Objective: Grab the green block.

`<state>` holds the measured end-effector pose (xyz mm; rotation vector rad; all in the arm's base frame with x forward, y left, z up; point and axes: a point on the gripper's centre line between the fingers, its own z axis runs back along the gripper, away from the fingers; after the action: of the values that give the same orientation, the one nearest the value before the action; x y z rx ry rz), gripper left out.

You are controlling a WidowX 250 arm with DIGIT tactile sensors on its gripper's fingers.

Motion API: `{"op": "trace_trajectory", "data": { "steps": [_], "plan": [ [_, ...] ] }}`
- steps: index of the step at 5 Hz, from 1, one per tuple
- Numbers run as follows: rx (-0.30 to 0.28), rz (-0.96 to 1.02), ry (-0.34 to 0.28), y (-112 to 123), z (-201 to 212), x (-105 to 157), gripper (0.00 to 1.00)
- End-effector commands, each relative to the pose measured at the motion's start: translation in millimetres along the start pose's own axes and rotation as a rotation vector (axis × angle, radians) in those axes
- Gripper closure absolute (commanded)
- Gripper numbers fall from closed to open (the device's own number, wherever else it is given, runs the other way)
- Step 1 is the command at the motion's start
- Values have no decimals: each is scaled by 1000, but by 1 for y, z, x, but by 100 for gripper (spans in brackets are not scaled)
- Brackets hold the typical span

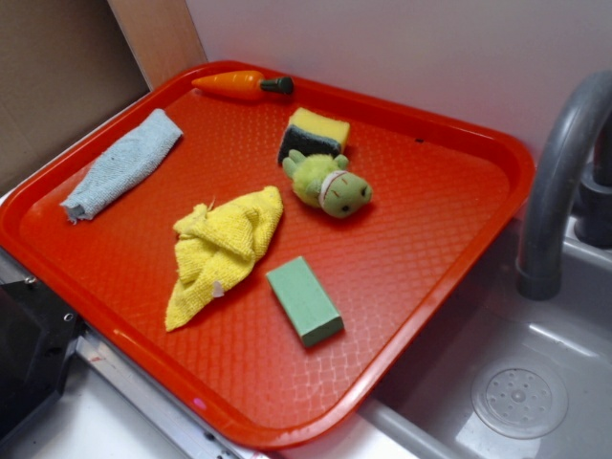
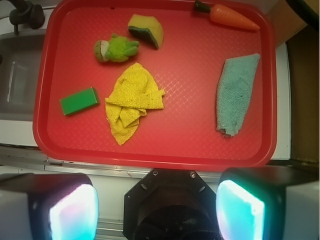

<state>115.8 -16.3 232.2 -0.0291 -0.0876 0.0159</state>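
The green block (image 1: 304, 300) is a flat mint-green brick lying on the red tray (image 1: 430, 239), near its front right part, beside a crumpled yellow cloth (image 1: 225, 249). In the wrist view the block (image 2: 79, 101) lies at the tray's left side. My gripper (image 2: 157, 210) is high above, outside the tray's near rim, far from the block. Its two fingers (image 2: 75, 212) stand wide apart with nothing between them. The gripper does not show in the exterior view.
On the tray (image 2: 200, 145) lie a fuzzy lime-green plush toy (image 2: 116, 49), a yellow sponge with a dark layer (image 2: 146, 30), a toy carrot (image 2: 231, 17) and a blue-grey cloth (image 2: 236, 94). A grey tap (image 1: 559, 182) and sink (image 1: 521, 392) are right of the tray.
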Motion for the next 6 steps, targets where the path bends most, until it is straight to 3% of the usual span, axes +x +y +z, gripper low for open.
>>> {"op": "trace_trajectory", "data": {
  "steps": [1, 2, 3, 4, 5, 6],
  "plan": [
    [49, -489, -253, -8, -27, 49, 0],
    [14, -734, -337, -31, -43, 67, 0],
    [-124, -957, -412, -64, -68, 78, 0],
    [-165, -1209, -369, -88, -91, 73, 0],
    [-220, -1457, -282, -106, -119, 65, 0],
    [-245, -1692, -208, -109, -141, 59, 0]
  ]
}}
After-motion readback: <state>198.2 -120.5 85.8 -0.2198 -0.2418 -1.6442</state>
